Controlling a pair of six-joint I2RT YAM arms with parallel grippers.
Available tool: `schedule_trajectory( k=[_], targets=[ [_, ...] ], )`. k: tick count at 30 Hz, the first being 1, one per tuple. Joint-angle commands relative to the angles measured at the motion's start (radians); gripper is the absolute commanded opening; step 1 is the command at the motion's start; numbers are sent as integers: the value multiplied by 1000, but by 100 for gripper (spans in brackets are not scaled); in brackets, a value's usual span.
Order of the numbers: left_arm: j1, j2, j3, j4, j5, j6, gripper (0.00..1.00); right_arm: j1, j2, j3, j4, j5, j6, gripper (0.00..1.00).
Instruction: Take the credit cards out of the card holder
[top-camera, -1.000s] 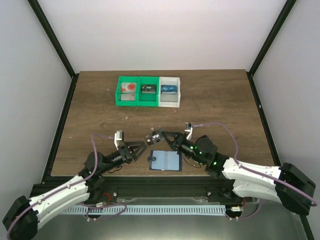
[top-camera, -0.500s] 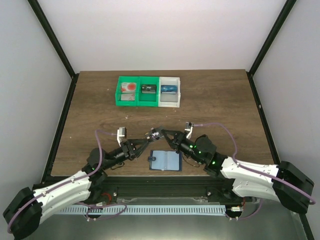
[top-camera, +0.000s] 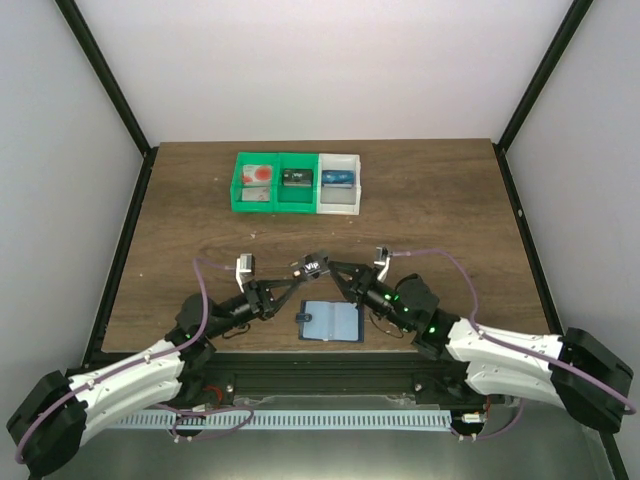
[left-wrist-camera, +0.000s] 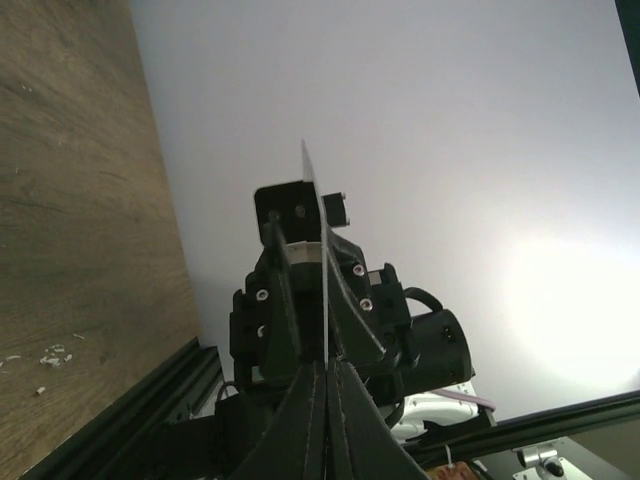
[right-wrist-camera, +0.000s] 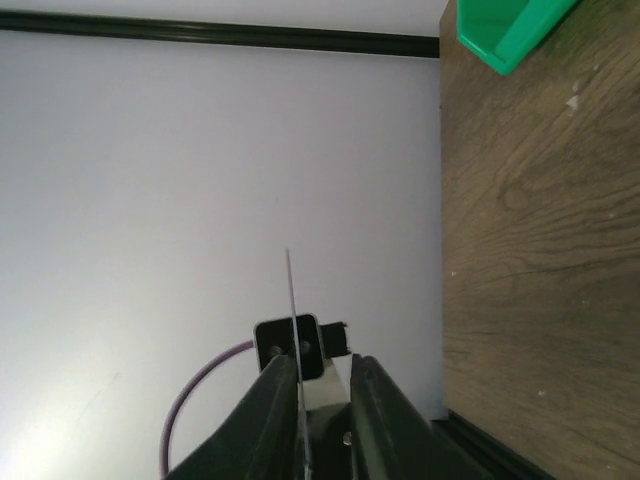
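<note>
Top external view shows the two arms meeting in the air over the table (top-camera: 430, 200), just behind the card holder (top-camera: 330, 321), which lies opened flat near the front edge with its lighter pockets facing up. Between the two claws a card (top-camera: 313, 263) is held off the wood, its black face printed with a white "Vip". Left wrist view shows the left claw (top-camera: 298, 275) pinched tight on that card, seen edge-on as a thin line rising from the closed fingertips. Right wrist view shows the same thin edge between the fingers of the right claw (top-camera: 327, 267), but these stand a little apart with a gap beside the card, so I judge this claw is loose around it, not gripping.

At the back, the green bin (top-camera: 275, 208) has pale red-marked cards (top-camera: 258, 178) in its left compartment and a black item (top-camera: 297, 178) in its right one. The white bin (top-camera: 340, 207) beside it holds a blue item (top-camera: 339, 179).

The job looks well along: some cards are out and sorted, and one is in mid-air. This card needs carrying to a bin. Whether any card remains in the holder's pockets I cannot tell
</note>
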Motion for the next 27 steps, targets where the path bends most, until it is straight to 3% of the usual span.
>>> schedule_trajectory(
  k=[1, 4, 10, 18, 21, 27],
  targets=[
    [4, -18, 18, -28, -8, 31, 0, 0, -77, -51, -70, -20, -30, 24],
    [8, -42, 34, -109, -6, 96, 0, 0, -151, -92, -126, -50, -110, 47],
    [60, -69, 81, -325, 57, 189, 0, 0, -440, -124, -409, -2, -250, 97],
    [366, -7, 188, -495, 326, 294, 0, 0, -717, -84, -699, 32, -397, 100],
    [465, 97, 308, -621, 435, 433, 0, 0, -734, -71, -720, -8, -440, 100],
    [556, 377, 622, -883, 493, 701, 0, 0, -702, -50, -745, -116, -510, 100]
  ],
)
